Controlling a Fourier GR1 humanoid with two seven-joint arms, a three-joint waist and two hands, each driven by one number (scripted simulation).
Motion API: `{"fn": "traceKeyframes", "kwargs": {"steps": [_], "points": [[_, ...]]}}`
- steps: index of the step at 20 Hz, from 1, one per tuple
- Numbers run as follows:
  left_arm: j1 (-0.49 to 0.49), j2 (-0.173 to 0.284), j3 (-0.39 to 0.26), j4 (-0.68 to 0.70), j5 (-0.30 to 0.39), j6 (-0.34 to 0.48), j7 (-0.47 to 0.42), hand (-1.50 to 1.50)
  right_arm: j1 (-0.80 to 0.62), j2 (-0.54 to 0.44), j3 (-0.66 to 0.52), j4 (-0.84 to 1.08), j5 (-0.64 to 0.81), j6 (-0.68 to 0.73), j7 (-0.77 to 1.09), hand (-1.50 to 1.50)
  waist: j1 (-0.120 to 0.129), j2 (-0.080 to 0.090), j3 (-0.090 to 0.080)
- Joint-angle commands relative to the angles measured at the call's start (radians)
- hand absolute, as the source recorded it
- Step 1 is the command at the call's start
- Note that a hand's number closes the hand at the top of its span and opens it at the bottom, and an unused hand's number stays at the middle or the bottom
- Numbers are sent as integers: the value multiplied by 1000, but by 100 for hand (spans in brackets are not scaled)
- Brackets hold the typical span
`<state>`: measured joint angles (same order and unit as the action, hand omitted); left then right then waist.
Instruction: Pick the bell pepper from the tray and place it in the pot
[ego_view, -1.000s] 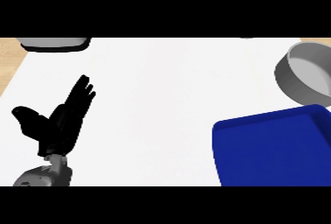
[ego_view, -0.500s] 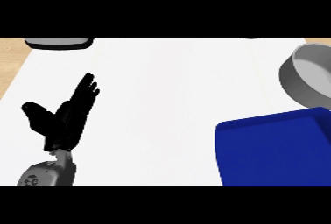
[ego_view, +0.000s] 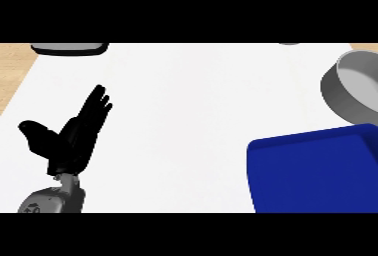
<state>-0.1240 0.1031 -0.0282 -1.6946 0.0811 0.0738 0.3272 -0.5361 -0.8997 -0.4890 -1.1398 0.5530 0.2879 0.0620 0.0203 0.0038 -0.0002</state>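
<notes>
Left hand (ego_view: 68, 142) resting at lower left over the white tabletop (ego_view: 192, 100), fingers straight and close together, thumb apart, holding nothing. Blue tray (ego_view: 317, 172) at lower right (bell pepper not visible), grey pot (ego_view: 354, 92) just beyond it.

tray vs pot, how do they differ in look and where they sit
The tray is deep blue, flat and straight-edged with rounded corners; the pot is grey, round and walled. The tray lies at the lower right, nearer the robot; the pot sits beyond it at the right edge. Both are cut off by the view's right side, and neither shows a bell pepper.
</notes>
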Motion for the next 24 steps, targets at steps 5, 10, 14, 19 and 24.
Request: {"fn": "traceKeyframes", "kwargs": {"steps": [5, 10, 14, 19, 24], "points": [[-48, -35, -20, 37, -38, 31, -17, 0, -96, 74, 49, 287, 12, -17, -27, 150, 3, 5, 1], [-81, -9, 2, 8, -26, 28, 55, 0, -141, 115, 33, 431, -31, 23, -25, -150, 3, 4, 2], [17, -5, 0, -41, -4, -4, 18, 0, -183, 145, -54, 448, -123, -12, -21, -150, 2, 0, 1], [-7, -11, -1, -17, -20, 14, 40, 0, -202, 142, -191, 417, -217, -166, -98, -150, -12, -3, 1], [-16, -12, 0, 2, -17, -2, 11, 0, -223, 30, -264, 521, -248, -225, -151, -150, -8, 2, 1]]}}
